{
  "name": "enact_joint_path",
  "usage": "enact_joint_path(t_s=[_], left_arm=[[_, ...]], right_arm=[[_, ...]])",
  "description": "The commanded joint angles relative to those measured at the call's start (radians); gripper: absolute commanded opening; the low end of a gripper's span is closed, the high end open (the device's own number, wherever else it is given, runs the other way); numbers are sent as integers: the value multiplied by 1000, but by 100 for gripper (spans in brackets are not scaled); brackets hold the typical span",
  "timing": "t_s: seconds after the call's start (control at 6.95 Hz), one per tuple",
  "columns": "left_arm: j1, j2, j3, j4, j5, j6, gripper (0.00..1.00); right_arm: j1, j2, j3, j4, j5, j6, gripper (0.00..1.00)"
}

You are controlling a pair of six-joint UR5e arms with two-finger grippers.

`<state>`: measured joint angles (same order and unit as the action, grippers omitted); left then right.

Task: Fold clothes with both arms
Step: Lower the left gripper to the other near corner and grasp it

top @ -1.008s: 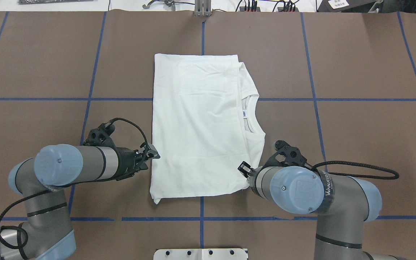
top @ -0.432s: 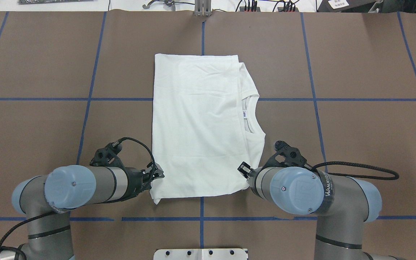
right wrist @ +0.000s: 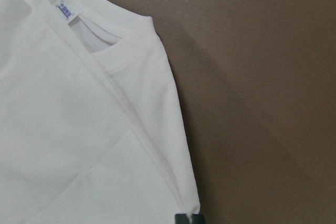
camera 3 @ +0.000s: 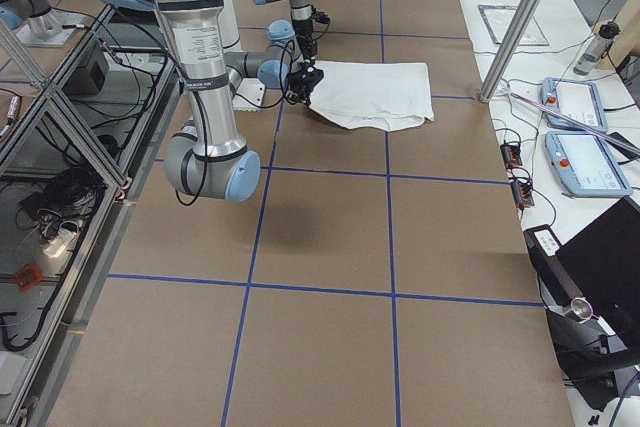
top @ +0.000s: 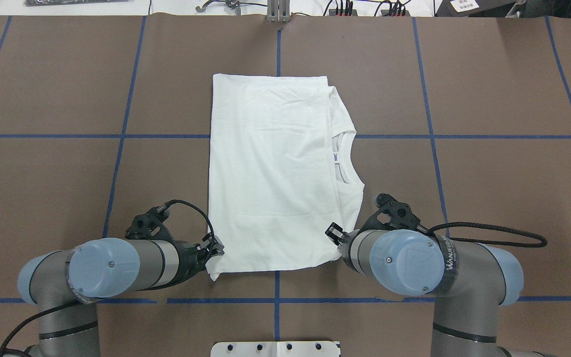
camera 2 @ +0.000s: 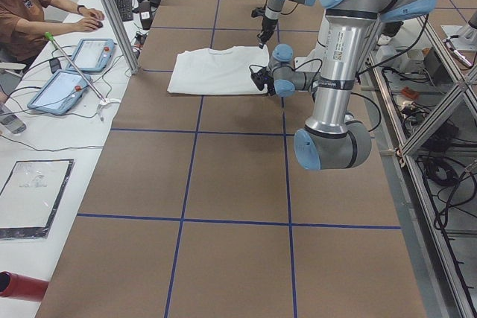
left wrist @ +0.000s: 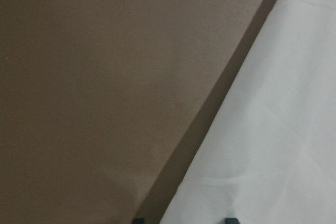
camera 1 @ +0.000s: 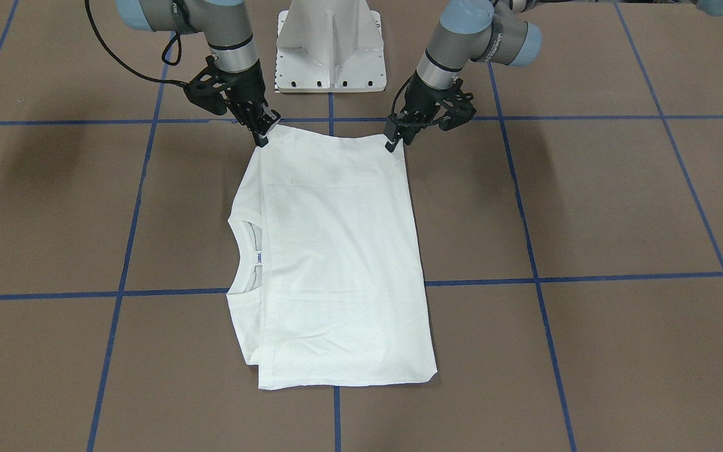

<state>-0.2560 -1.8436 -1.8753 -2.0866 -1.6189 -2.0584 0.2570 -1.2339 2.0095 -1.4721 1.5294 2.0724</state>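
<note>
The white T-shirt (top: 270,173) lies folded into a long rectangle on the brown table, plain side up, collar (top: 347,158) and neck label (right wrist: 65,10) towards my right. No black text shows. My left gripper (camera 1: 393,141) is at the shirt's near left corner; in the left wrist view its fingertips (left wrist: 137,220) stand apart with the shirt's edge (left wrist: 273,145) between them. My right gripper (camera 1: 263,135) is shut on the near right corner (right wrist: 178,192); the overhead view hides its tips under the wrist.
The white pedestal base (camera 1: 330,50) stands just behind both grippers. Blue tape lines (top: 429,136) cross the brown table. An operator (camera 2: 22,13) sits at a side desk with tablets (camera 2: 89,53) beyond the table's far edge.
My left arm has moved back towards the robot's base along the shirt's left edge, down to its near left corner. The right arm and the shirt have not moved.
</note>
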Motion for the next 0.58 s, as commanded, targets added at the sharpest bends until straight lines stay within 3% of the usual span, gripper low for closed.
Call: enact_joint_path(t_s=[0.0,0.29,0.43], left_arm=[[29,1,-21,34,2,-19,54],[30,4,-21,33,16,-69,0],[30,4,-24,33,16,-69,0]], right_arm=[[1,1,3,-2,0,0,0],[1,1,6,-2,0,0,0],[1,1,6,-2,0,0,0]])
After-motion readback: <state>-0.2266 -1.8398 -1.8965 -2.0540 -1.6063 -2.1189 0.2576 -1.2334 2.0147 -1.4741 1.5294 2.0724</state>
